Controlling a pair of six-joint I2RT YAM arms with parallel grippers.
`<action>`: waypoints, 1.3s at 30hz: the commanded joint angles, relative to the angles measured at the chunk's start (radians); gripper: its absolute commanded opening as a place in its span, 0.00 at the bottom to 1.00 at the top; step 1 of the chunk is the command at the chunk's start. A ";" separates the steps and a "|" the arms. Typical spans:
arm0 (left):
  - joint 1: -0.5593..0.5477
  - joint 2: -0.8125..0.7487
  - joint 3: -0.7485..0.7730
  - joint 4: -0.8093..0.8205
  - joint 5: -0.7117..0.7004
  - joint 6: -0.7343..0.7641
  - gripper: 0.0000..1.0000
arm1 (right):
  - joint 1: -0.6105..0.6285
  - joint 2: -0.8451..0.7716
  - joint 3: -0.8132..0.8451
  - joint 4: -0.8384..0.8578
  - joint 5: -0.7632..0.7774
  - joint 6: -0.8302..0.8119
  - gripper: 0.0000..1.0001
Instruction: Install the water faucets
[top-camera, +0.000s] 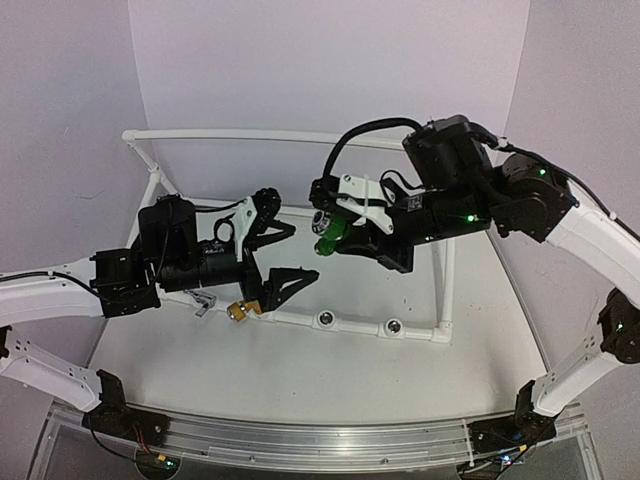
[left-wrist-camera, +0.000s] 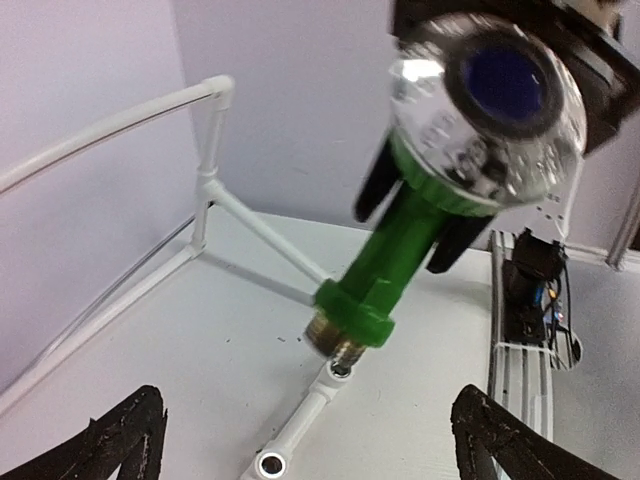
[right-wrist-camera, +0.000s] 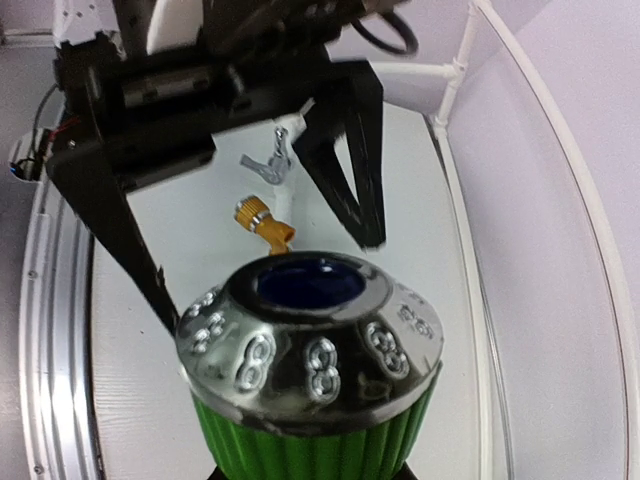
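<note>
pinching: the right claw (top-camera: 340, 232) has its black fingers (left-wrist-camera: 374, 186) pressed onto the green faucet (left-wrist-camera: 395, 270), one on each side of the green body just under the cap.
green faucet: held tilted in the air, with its chrome cap (right-wrist-camera: 310, 330) and blue centre toward the right wrist and its threaded end (left-wrist-camera: 338, 346) lowest. in the left wrist view that end sits just above a socket (left-wrist-camera: 341, 370) of the white pipe frame (left-wrist-camera: 210, 100); whether they touch cannot be told.
left claw (top-camera: 283, 258): spread wide with nothing between its fingers, facing the green faucet from just beside it.
brass faucet (top-camera: 240, 312): at the front rail of the frame, near the left claw's nearer finger. whether it is screwed in cannot be told.
silver faucet (top-camera: 203, 301): just left of the brass faucet, at the same rail.
open sockets (top-camera: 325, 320): two round ones along the front rail, right of the brass faucet.
table (top-camera: 300, 390): white, carrying the frame.
</note>
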 joint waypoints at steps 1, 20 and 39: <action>0.060 -0.064 -0.012 -0.067 -0.257 -0.280 1.00 | -0.005 0.049 -0.060 0.001 0.204 -0.010 0.00; 0.340 -0.193 -0.022 -0.503 -0.604 -0.871 1.00 | -0.063 0.430 -0.032 -0.020 0.204 0.151 0.00; 0.340 -0.204 -0.033 -0.583 -0.588 -0.963 1.00 | 0.011 0.454 -0.148 0.102 0.339 0.293 0.00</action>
